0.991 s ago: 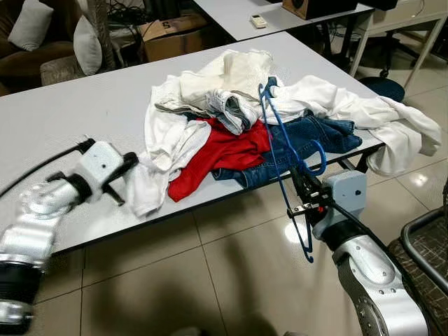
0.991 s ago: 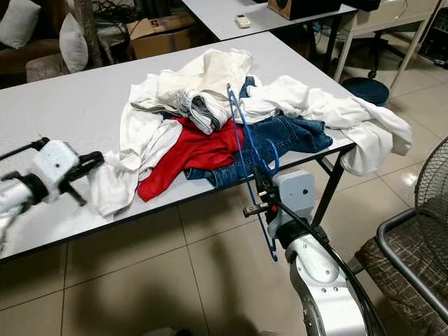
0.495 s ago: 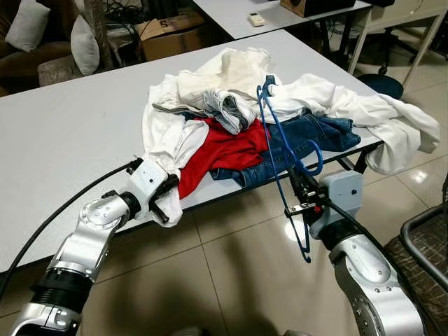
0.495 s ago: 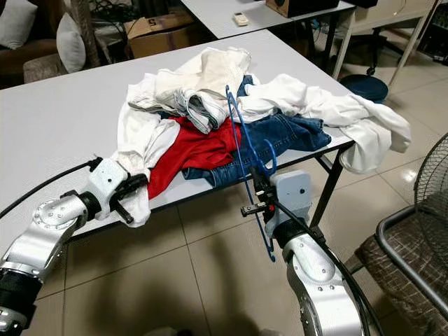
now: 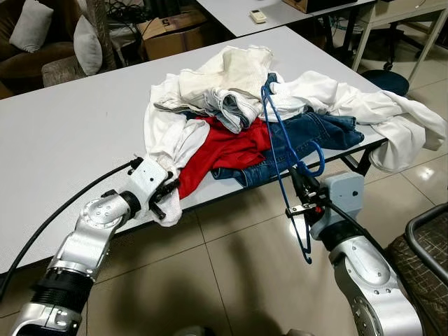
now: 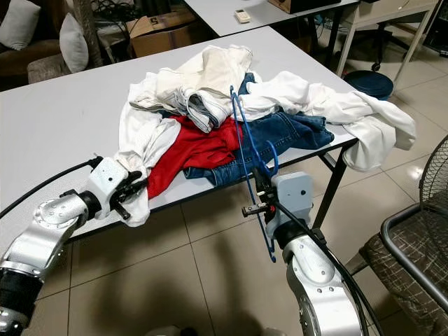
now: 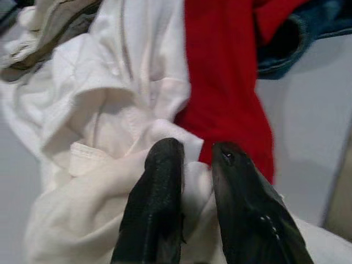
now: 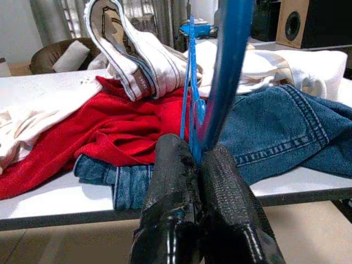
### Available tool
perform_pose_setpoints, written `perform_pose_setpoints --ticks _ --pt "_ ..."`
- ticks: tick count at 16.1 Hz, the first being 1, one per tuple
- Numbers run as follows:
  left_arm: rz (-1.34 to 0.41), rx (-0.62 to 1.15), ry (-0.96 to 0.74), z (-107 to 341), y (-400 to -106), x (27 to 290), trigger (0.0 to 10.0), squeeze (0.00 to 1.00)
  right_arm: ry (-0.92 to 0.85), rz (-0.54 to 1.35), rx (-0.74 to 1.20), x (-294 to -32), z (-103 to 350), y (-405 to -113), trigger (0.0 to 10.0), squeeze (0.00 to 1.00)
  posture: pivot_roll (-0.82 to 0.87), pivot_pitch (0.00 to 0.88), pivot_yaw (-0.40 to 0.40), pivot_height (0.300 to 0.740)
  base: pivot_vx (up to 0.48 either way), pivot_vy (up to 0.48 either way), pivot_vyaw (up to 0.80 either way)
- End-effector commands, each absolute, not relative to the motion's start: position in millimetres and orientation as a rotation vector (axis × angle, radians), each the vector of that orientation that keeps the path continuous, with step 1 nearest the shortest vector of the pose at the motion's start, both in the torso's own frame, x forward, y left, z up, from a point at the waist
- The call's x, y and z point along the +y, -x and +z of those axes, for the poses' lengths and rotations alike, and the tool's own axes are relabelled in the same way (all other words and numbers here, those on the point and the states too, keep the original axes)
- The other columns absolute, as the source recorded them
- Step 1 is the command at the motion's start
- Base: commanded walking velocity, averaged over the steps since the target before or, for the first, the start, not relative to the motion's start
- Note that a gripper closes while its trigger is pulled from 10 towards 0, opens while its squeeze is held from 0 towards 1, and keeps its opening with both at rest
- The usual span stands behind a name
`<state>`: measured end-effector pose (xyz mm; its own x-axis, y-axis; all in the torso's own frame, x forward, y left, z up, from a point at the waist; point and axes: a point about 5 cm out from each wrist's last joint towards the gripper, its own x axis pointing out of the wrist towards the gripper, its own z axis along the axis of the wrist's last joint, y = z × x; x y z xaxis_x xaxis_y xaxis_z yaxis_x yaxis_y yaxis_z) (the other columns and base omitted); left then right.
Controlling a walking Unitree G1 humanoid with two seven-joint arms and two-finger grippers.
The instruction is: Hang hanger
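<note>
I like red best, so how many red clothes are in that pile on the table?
1. A red garment lies at the pile's front middle, beside the white shirt that the left gripper pinches and over the blue jeans. More could be hidden underneath.

Blue hanger [image 5: 281, 150], red garment [image 5: 225, 151], white shirt [image 5: 165, 143].

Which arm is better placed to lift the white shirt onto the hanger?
Left: its pincer already pinches the white shirt at the table edge; the right pincer is holding the blue hanger.
</note>
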<state>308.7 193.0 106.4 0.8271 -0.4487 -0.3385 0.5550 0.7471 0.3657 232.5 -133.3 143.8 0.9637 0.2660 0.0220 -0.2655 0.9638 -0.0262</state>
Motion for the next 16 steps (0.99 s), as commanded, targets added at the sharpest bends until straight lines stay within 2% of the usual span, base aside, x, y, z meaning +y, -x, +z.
perform_pose_setpoints --ticks 1,6,7,8,13,16 --pt "-0.489 0.227 -0.504 109 -314 197 10.0 0.00 0.018 0.276 -0.041 -131 146 -233 10.0 0.00 -0.06 0.058 0.151 0.740 0.000 0.000 0.00" --pt "-0.412 0.240 -0.544 107 -318 197 10.0 0.00 0.020 0.271 -0.048 -133 147 -235 10.0 0.00 -0.06 0.050 0.154 0.740 0.000 0.000 0.00" --pt "-0.401 0.243 -0.551 107 -319 199 4.6 0.00 0.020 0.271 -0.049 -133 147 -235 10.0 0.00 -0.06 0.050 0.154 0.740 0.000 0.000 0.00" --pt "-0.388 0.245 -0.560 107 -320 201 0.0 0.00 0.020 0.271 -0.051 -132 147 -235 10.0 0.00 -0.06 0.044 0.156 0.740 0.000 0.000 0.00" --pt "-0.369 0.269 -0.559 105 -319 211 0.0 0.00 0.022 0.272 -0.058 -133 147 -236 10.0 0.00 -0.07 0.033 0.154 0.740 0.000 0.000 0.00" --pt "-0.298 0.237 -0.424 114 -323 222 0.0 0.00 0.024 0.275 -0.064 -133 148 -237 10.0 0.00 -0.07 0.021 0.149 0.740 0.000 0.000 0.00"
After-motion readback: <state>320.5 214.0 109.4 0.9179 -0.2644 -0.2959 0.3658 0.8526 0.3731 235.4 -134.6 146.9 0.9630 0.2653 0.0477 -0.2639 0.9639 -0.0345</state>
